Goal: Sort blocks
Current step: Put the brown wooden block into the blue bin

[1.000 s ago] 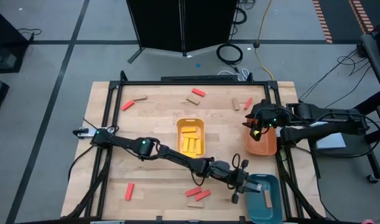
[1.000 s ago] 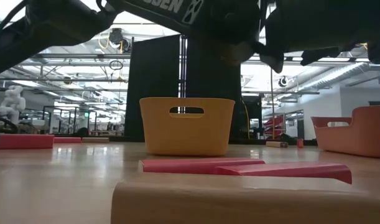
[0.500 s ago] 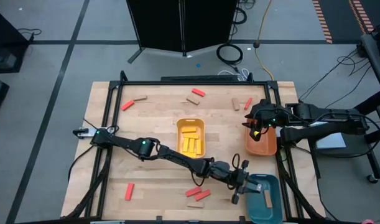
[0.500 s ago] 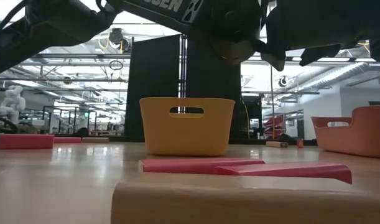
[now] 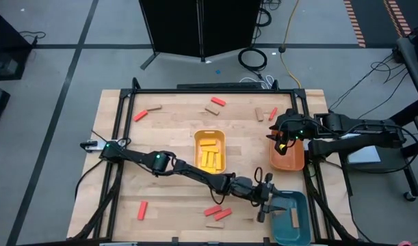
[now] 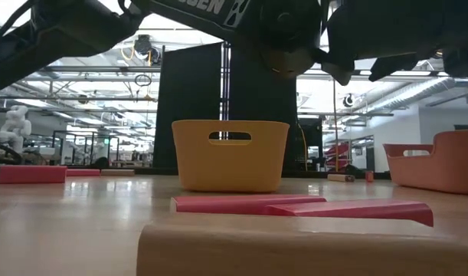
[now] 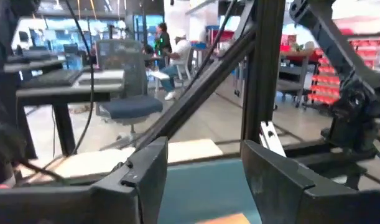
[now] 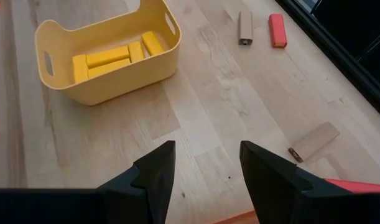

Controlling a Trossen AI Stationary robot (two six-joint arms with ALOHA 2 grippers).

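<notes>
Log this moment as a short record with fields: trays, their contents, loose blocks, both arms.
yellow tray: table centre, holds yellow blocks
orange tray: right edge, contents not visible
teal tray: near right corner, one tan block inside
loose blocks: red pair and a tan one near the front edge; more red and tan along the far side
left gripper: at the teal tray's rim, fingers open, empty
right gripper: over the orange tray, fingers open, empty

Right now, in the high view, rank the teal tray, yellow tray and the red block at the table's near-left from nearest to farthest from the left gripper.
1. Teal tray: right beside the left gripper, at the near-right corner.
2. Yellow tray: mid-table, holding yellow blocks.
3. Red block: near-left, lying alone.
</notes>
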